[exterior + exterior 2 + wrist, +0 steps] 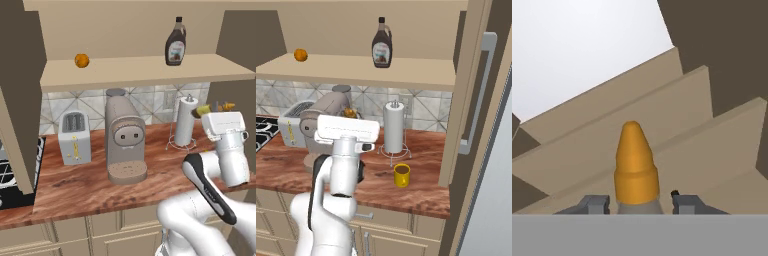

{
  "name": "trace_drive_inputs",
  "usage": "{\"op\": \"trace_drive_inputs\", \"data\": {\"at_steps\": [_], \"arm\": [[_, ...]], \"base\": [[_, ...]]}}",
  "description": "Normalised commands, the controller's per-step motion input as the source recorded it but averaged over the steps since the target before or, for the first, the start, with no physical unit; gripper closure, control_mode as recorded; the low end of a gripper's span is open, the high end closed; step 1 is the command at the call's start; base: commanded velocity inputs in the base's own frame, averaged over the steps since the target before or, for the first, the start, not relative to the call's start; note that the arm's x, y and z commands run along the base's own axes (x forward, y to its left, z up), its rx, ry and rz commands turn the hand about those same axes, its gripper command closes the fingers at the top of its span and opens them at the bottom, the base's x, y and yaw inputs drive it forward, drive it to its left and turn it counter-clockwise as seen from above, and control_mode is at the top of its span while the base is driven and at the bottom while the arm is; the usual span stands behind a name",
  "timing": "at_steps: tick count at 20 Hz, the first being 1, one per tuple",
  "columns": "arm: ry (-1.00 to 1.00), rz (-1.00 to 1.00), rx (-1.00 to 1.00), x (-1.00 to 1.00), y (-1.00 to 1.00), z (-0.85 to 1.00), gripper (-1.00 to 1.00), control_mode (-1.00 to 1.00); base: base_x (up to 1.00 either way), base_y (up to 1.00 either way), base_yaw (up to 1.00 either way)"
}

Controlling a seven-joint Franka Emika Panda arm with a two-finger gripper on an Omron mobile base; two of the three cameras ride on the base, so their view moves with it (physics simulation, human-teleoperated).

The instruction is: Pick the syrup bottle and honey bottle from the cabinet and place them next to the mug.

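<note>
My gripper (637, 202) is shut on the honey bottle (635, 167), whose yellow-orange pointed cap rises between the fingers. In the left base view the gripper (216, 108) hangs over the counter's right part with the honey bottle's cap (228, 106) peeking out above the hand. The syrup bottle (176, 42) (381, 44) stands upright on the cabinet's tan shelf (150, 70) (356, 70), well above the gripper. On the counter, in front of the paper towel roll, sits the yellow mug (401, 175), right of my arm.
An orange fruit (82, 60) lies on the shelf's left part. A coffee machine (125, 140), a toaster (74, 137) and a paper towel holder (185, 122) (393, 127) stand on the wooden counter. An open cabinet door (476, 95) hangs at the right; a stove (7, 175) is at the left.
</note>
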Motion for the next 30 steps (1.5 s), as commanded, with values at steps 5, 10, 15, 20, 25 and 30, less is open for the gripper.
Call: {"op": "trace_drive_inputs", "data": {"at_steps": [5,10,15,20,25,30], "arm": [[0.0,0.0,0.0,-0.84,-0.77,-0.8,1.0,-1.0],[0.0,0.0,0.0,-0.57,-0.25,-0.42,1.0,-1.0],[-0.01,0.0,0.0,-0.18,0.01,0.0,1.0,-1.0],[-0.01,0.01,0.0,-0.23,0.12,-0.07,1.0,-1.0],[0.13,0.09,-0.05,-0.5,0.32,-0.53,1.0,-1.0],[0.08,0.07,-0.01,-0.34,0.21,-0.28,1.0,-1.0]], "base": [[0.0,0.0,0.0],[0.0,0.0,0.0],[0.0,0.0,0.0],[0.0,0.0,0.0],[0.0,0.0,0.0],[0.0,0.0,0.0]]}}
